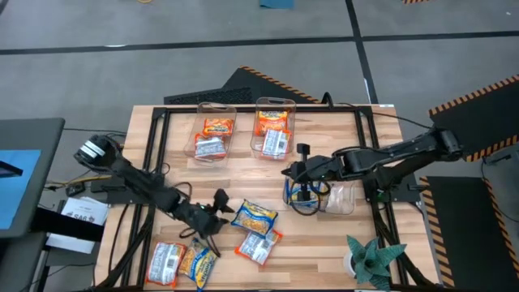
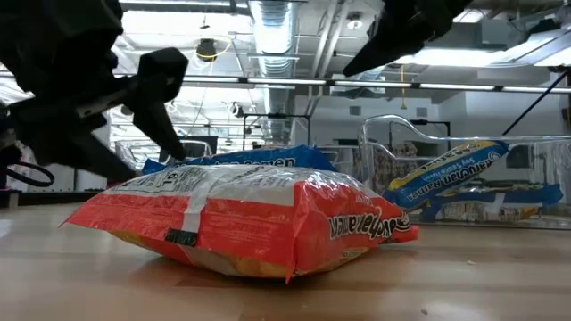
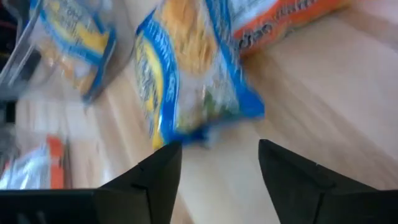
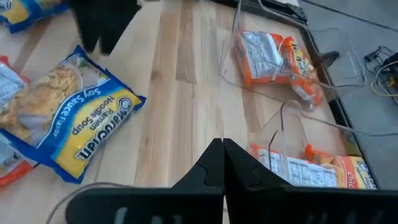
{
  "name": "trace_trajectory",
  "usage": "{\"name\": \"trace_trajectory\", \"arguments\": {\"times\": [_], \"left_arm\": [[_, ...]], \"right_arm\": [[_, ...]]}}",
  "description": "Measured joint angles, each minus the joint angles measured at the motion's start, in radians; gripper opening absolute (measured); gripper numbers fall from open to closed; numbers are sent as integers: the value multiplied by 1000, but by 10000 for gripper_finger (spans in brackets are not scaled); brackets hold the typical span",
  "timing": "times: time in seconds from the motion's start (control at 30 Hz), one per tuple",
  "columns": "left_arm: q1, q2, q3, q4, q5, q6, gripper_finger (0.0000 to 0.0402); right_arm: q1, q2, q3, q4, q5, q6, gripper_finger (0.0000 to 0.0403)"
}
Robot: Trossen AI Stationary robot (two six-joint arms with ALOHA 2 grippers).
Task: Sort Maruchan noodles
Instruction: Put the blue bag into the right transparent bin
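Five packets sat binned; four lay loose on the tabletop (image 1: 324, 251). Left hand (image 1: 220, 212) open beside a blue-yellow packet (image 1: 255, 216); right hand (image 1: 302, 168) closed, empty.

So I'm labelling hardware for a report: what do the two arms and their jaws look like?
Both arms are matte black and jointed. The left arm has a black-and-white round base joint. The left gripper has blunt, wedge-shaped black fingers; the right gripper has matching black ones.
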Motion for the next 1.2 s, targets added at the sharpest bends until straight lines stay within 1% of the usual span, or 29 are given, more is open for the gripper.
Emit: {"name": "trace_trajectory", "arguments": {"times": [0.2, 0.23, 0.3, 0.37, 0.43, 0.53, 0.67, 0.8, 0.9, 1.0, 1.07, 1.2], "left_arm": [[-3, 115, 84, -32, -6, 82, 247], [-3, 138, 102, -17, -4, 93, 253], [-3, 150, 104, -23, -12, 117, 264], [-3, 169, 112, 8, -26, 147, 272], [-2, 173, 110, 29, -67, 175, 275], [9, 176, 110, 44, -79, 200, 276], [38, 176, 110, 60, -77, 208, 276], [70, 176, 110, 62, -39, 190, 276], [81, 176, 110, 71, -27, 188, 274], [92, 176, 110, 75, -20, 186, 262], [99, 176, 110, 86, -5, 190, 246], [111, 176, 110, 126, 59, 224, 204]], "right_arm": [[-6, 3, 0, 10, 1, -1, 14], [-6, 4, 3, 19, 1, -1, 14], [-8, -2, -1, 6, 2, -2, 14], [-5, 5, 2, 20, 1, -2, 14], [-6, -1, -2, 11, 1, -2, 14], [-7, 0, 0, 19, 0, -2, 14], [-7, 0, 0, 28, 0, -2, 14], [-7, 0, 0, 27, -1, -2, 14], [-7, 0, 0, 27, -4, -1, 14], [-7, 0, 0, 28, -7, -1, 14], [-7, 0, 0, 28, -7, -1, 14], [-7, 0, 0, 29, -7, -1, 14]]}}
